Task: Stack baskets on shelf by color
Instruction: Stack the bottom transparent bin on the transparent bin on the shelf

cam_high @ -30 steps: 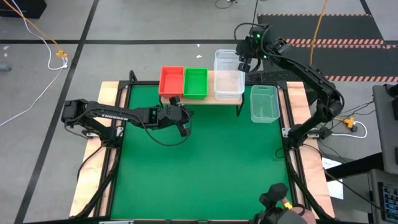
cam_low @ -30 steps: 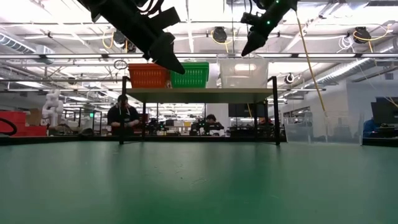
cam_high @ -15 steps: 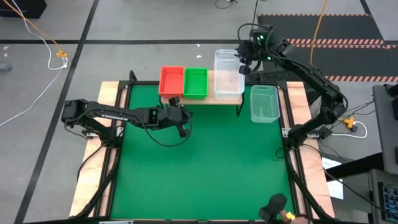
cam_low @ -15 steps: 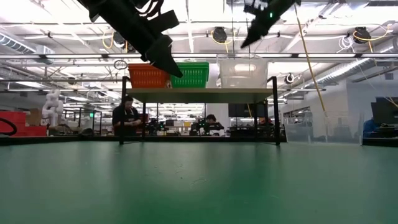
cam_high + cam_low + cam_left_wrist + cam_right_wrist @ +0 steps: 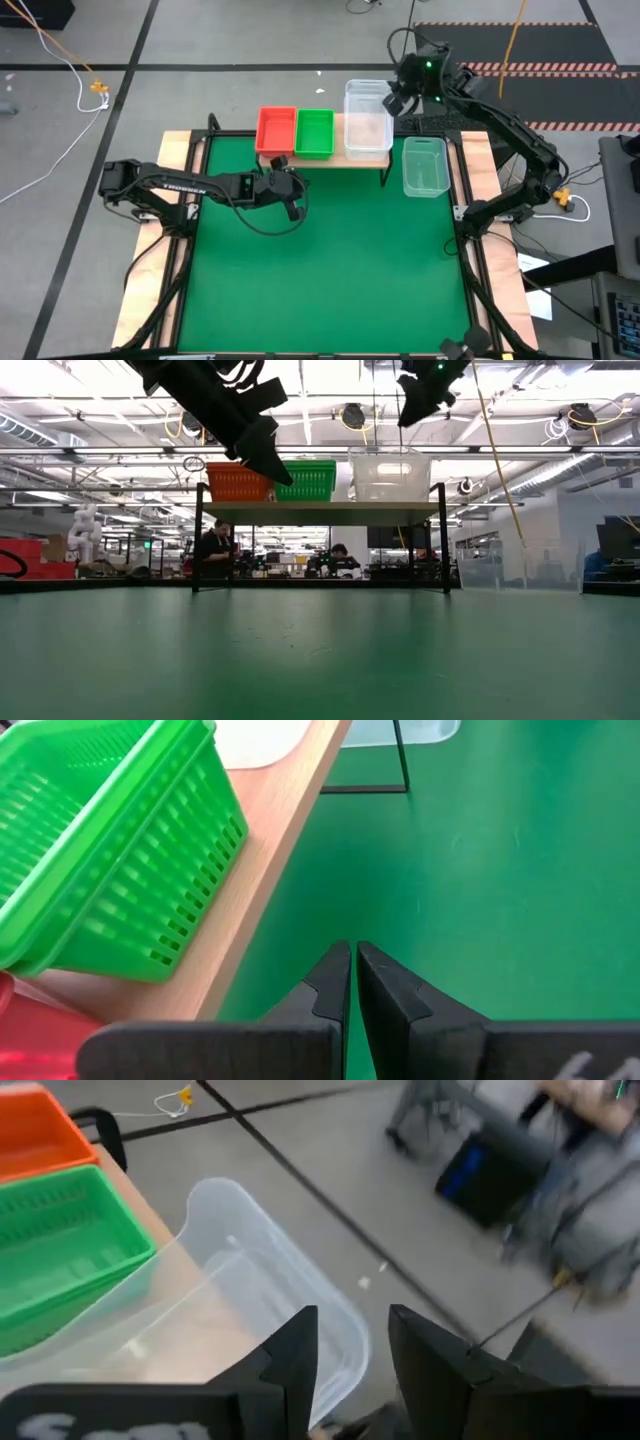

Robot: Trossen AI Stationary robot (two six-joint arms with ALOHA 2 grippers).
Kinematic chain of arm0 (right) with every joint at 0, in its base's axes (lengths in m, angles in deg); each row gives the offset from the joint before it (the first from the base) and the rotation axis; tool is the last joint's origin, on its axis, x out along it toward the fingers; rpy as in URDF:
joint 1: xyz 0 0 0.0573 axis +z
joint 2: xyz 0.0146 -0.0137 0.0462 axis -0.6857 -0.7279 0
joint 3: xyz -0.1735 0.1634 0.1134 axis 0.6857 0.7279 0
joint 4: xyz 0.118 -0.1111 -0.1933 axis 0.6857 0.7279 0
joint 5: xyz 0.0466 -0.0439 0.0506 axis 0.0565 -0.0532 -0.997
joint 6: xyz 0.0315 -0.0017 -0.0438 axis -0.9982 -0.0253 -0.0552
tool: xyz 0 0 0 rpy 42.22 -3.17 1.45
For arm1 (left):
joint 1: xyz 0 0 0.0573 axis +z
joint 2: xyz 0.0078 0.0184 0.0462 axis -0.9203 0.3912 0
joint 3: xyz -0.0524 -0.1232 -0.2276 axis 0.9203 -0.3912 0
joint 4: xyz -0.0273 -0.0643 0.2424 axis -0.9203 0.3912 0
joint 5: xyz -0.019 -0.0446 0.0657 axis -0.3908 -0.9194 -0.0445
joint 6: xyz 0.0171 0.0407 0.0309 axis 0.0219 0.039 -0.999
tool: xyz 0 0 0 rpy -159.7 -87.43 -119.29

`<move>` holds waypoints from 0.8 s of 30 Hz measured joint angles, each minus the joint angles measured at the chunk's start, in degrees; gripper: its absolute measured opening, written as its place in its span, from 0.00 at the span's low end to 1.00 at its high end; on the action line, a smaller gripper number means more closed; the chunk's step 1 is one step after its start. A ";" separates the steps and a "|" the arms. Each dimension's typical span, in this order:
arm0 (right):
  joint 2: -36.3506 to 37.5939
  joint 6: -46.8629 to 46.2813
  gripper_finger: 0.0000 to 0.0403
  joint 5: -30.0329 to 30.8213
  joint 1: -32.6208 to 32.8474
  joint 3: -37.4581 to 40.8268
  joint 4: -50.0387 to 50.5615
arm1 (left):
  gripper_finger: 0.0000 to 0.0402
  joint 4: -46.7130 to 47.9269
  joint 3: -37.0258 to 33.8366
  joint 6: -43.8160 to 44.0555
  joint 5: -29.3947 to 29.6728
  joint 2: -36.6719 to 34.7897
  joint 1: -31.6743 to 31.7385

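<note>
Your shelf (image 5: 335, 150) sits at the far edge of the green mat (image 5: 330, 270); on it, in a row, are the red basket (image 5: 276, 130), the green basket (image 5: 314, 132) touching it, and the clear basket (image 5: 367, 122) at the shelf's right end, overhanging the far edge a bit; you can't tell from above how many are nested in each pile; a second clear basket (image 5: 425, 165) lies on the mat just right of the shelf, near the table's right rim.

Your right gripper (image 5: 398, 100) hangs in the air above and just beyond the far right corner of the shelf's clear basket, not touching it; fingers (image 5: 300, 1355) are apart with a visible gap and nothing between them; right wrist view shows the clear basket's rounded corner below.

Your left gripper (image 5: 296, 207) hovers over the mat just in front of the shelf, below the red and green baskets; fingers (image 5: 385, 985) are pressed nearly together, only a sliver between, holding nothing; left wrist view shows the green basket on the wood board beside it.

Low view: people sit at desks in the room behind the table.
</note>
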 joint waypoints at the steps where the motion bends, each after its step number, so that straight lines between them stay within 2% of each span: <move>1: 0.00 -2.63 0.30 0.04 0.01 0.00 1.08 | 0.06 -0.03 0.00 0.00 0.00 0.00 0.00; 4: -0.07 -8.81 0.30 -0.12 0.12 0.00 4.68 | 0.06 -0.03 0.00 0.07 -0.02 0.00 0.00; 9: -0.90 -13.88 0.30 0.24 0.03 0.04 9.32 | 0.06 -0.05 0.00 -0.07 0.00 0.00 0.00; 15: -1.95 -18.46 0.30 0.28 0.09 0.04 9.47 | 0.06 -0.03 0.00 -0.07 0.00 0.00 0.00; 20: -3.99 -19.02 0.30 6.53 0.09 0.04 10.46 | 0.06 -0.03 0.00 -0.13 0.00 0.00 0.00; 24: -4.72 -19.55 0.30 7.29 0.09 0.04 10.43 | 0.06 -0.01 0.00 -0.31 0.00 0.00 0.00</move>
